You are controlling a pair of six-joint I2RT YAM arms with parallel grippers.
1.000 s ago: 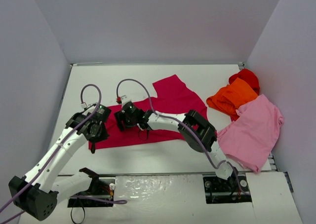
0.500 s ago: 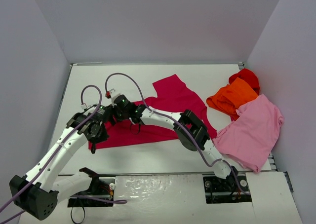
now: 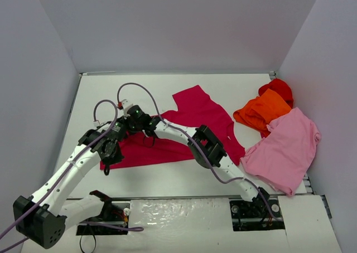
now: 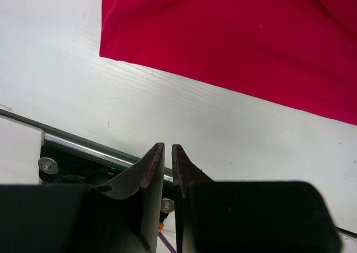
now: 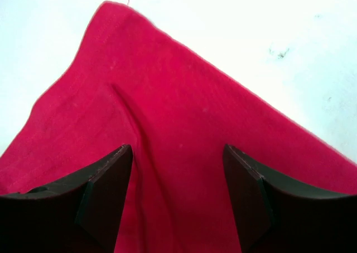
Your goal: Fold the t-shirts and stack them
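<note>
The crimson t-shirt [image 3: 195,111] lies spread flat across the middle of the table, its long edge toward me. My right gripper [image 3: 128,126] hovers open over the shirt's far left corner. In the right wrist view its fingers [image 5: 177,150] straddle wrinkled crimson cloth [image 5: 167,97] and grip nothing. My left gripper [image 3: 107,163] is shut and empty over bare table just off the shirt's near left corner. The left wrist view shows the closed tips [image 4: 167,147] below the hem [image 4: 234,35]. An orange t-shirt [image 3: 262,111], a bright red one [image 3: 277,87] and a light pink one [image 3: 284,147] are heaped at the right.
Grey walls close in the table on the left, back and right. A metal rail [image 4: 72,141] runs along the table's near edge beside the left gripper. Purple cables [image 3: 139,91] arc above both wrists. The pink shirt hangs over the right near edge.
My right arm has stretched further left, carrying its open gripper along the crimson shirt to the far left corner. The left gripper has barely shifted.
</note>
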